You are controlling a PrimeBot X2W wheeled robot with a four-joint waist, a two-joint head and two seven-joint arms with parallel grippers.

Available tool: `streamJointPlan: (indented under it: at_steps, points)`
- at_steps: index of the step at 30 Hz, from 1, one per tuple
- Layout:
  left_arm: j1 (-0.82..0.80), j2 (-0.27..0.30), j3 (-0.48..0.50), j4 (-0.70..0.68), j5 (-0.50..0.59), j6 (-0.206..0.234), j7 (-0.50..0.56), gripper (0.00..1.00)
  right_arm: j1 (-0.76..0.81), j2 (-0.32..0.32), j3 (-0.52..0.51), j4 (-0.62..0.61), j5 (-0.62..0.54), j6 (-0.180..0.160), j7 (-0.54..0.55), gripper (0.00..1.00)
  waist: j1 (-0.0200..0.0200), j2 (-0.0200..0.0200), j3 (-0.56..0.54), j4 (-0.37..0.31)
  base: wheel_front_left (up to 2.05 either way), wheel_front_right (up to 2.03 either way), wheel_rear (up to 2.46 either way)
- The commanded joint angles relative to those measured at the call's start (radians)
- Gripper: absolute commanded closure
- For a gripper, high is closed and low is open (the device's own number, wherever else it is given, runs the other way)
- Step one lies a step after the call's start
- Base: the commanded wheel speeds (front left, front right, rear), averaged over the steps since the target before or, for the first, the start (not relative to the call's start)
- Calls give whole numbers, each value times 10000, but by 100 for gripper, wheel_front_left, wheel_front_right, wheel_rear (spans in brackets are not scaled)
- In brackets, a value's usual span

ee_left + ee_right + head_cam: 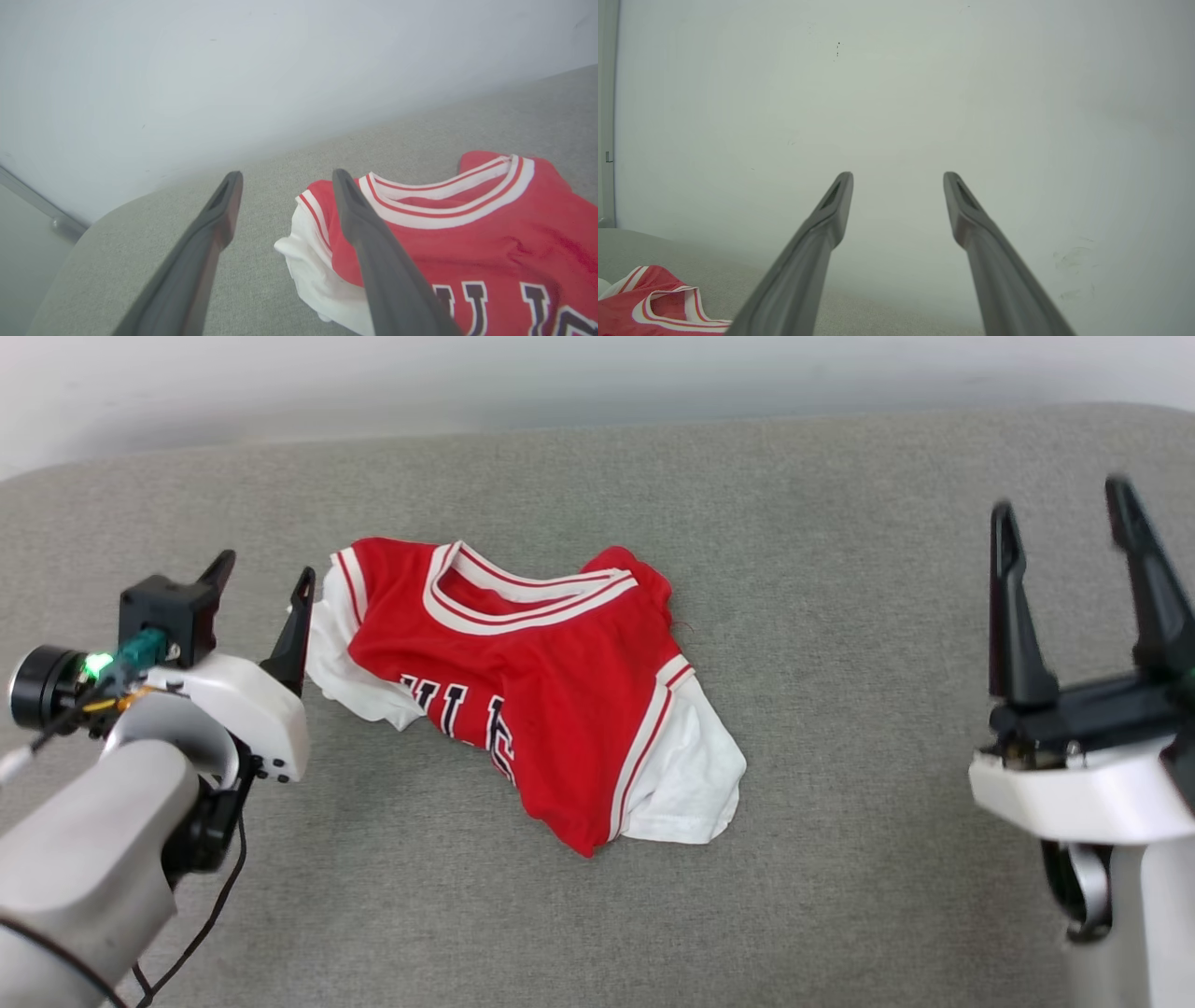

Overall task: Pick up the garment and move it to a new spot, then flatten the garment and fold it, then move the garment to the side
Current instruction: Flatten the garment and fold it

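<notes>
Left tool (264, 569): 9 o'clock, fingers apart, empty, just beside the garment (532, 691) at its shoulder. Right tool (1061, 499): 3 o'clock, fingers apart, empty, well clear. Garment: rumpled at centre of grey surface (840, 569), white sleeves showing. Step, likely: flattening. Next calls for pinching opposite edges and drawing outward.

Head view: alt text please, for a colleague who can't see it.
A red jersey lies crumpled on a grey fabric surface, white sleeves showing. The left gripper is open beside its left edge; the right gripper is open far off to the right.
</notes>
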Motion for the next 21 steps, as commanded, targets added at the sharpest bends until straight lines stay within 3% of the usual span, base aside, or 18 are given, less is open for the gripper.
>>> streamJointPlan:
  at_steps: [1, 6, 10, 15, 21]
  points:
    - [354, 19, 418, -476, 318, 425, -60, 0, -367, -248, 167, -2, -15, -3, -16, 0, 1, 0, -78, 84, 0, 0, 0]
    - [2170, -179, 2291, -2238, 1746, 1784, -53, 0, -1381, -1164, 1081, 427, 239, -3, -16, 0, 1, 0, -179, 209, 0, 0, 0]
    - [3660, -621, 3645, -3277, 2810, 2307, -56, 0, -2045, -1972, 2065, 1160, 586, -3, -18, 0, 1, 0, -259, 304, 0, 0, 0]
    - [5174, -1550, 5069, -4054, 3962, 2467, -58, 0, -3149, -3178, 4092, 2442, 1833, -4, 1129, 0, 1, 0, -344, 427, 0, 0, 0]
    - [6443, -2774, 6432, -4633, 5211, 2081, -58, 0, -4660, -4621, 7099, 2491, 3894, -3, 3336, 0, 1, 0, -242, 577, 0, 0, 0]
